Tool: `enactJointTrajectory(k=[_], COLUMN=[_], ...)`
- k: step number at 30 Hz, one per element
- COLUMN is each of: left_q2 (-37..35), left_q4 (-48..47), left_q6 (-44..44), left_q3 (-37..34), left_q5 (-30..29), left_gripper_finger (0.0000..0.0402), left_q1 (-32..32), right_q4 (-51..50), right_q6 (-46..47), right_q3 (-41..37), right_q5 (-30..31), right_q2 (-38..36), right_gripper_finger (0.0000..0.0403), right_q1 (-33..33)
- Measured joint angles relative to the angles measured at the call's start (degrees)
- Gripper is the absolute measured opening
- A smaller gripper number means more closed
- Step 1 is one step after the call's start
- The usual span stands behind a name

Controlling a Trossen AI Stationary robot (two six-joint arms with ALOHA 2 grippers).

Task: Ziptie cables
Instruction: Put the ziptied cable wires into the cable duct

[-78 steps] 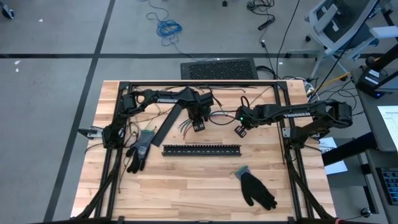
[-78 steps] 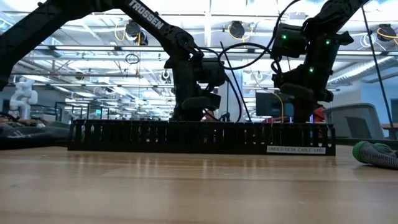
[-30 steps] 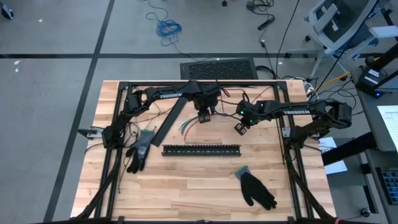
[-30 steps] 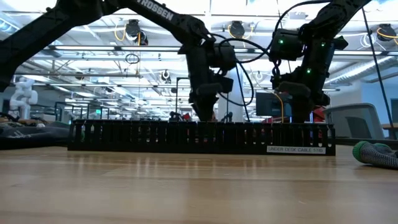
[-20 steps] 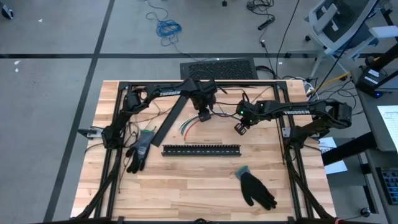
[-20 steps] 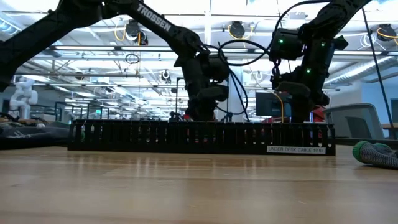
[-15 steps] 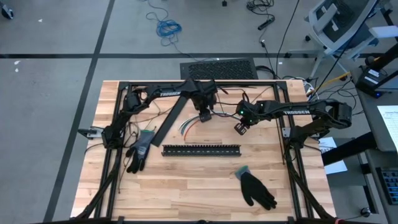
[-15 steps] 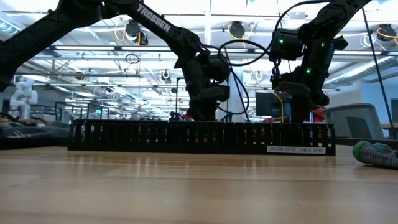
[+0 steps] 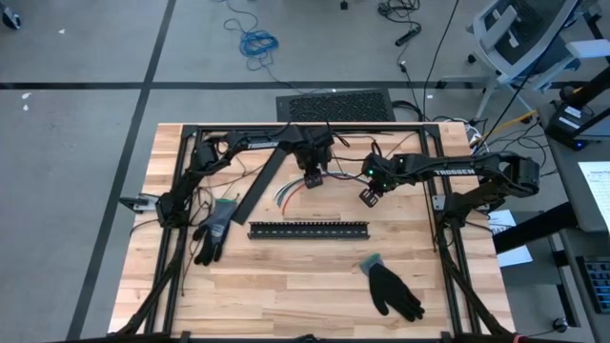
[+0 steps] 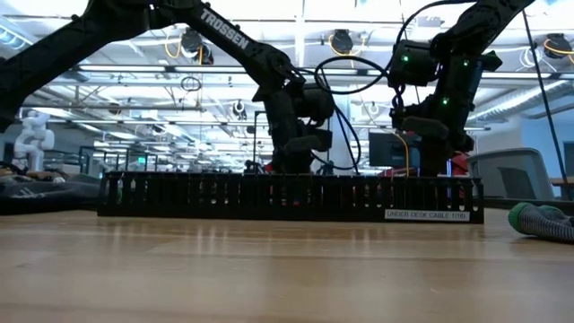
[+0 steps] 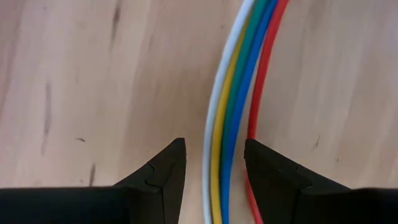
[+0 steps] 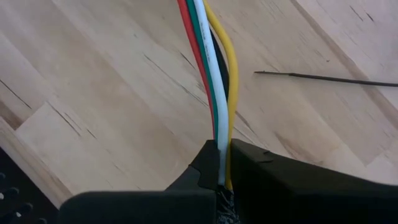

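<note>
Since approx 2.6 s back my left arm has swung up toward the table's far edge; over the last half sec it has barely shifted. R arm has stayed put.

Wood table (image 9: 286,286) fills the lower middle of the high view, w/ a black frame along its far edge and sides. Both my arms reach in from the sides and meet near the far middle. A long black slotted strip (image 9: 309,230) lies across the centre, nearer the cam than both grippers; low view shows it side-on, blocking the tabletop behind. A flat black bar (image 9: 259,184) lies diagonal just left of the wires. One glove (image 9: 212,232) sits left of the strip, a darker glove (image 9: 391,289) toward the near right.

Left gripper (image 9: 312,178) hangs over the cables (image 9: 291,193), fingers (image 11: 163,177) parted w/ the strands running between them. White, yellow, green, blue lie in the gap; the red strand runs along the other finger. Cannot tell if the pads touch them, so no confirmed grip.

Right gripper (image 9: 368,197) is clenched on the same bundle's other end: right wrist view shows red, green, white, yellow strands entering between the closed fingers (image 12: 280,177). Bundle hangs above the wood between the two grippers, behind the strip. A thin dark strand (image 12: 329,78) lies apart on the wood.
</note>
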Motion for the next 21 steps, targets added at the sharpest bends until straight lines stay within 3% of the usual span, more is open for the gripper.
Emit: enactJointTrajectory(k=[10,18,19,21], left_q2=[-0.01,-0.48,-0.1,0.76], left_q4=[-4.17,-2.32,-1.96,-0.65], left_q6=[-0.91,-1.93,-1.31,0.45], left_q3=[1.43,3.15,3.15,3.16], left_q5=[2.65,5.02,4.7,-1.36], left_gripper_finger=[0.016,0.016,0.016,0.016], left_q1=[0.02,-1.52,-2.43,-4.12], right_q4=[0.51,1.09,1.07,1.07], right_q6=[0.06,0.08,0.08,0.08], right_q3=[0.0,0.0,0.0,0.0], right_q5=[0.01,0.05,0.03,0.05], right_q2=[0.0,0.0,0.0,0.0], right_gripper_finger=[0.0,0.0,0.0,0.0], right_q1=[0.02,0.0,0.0,0.0])
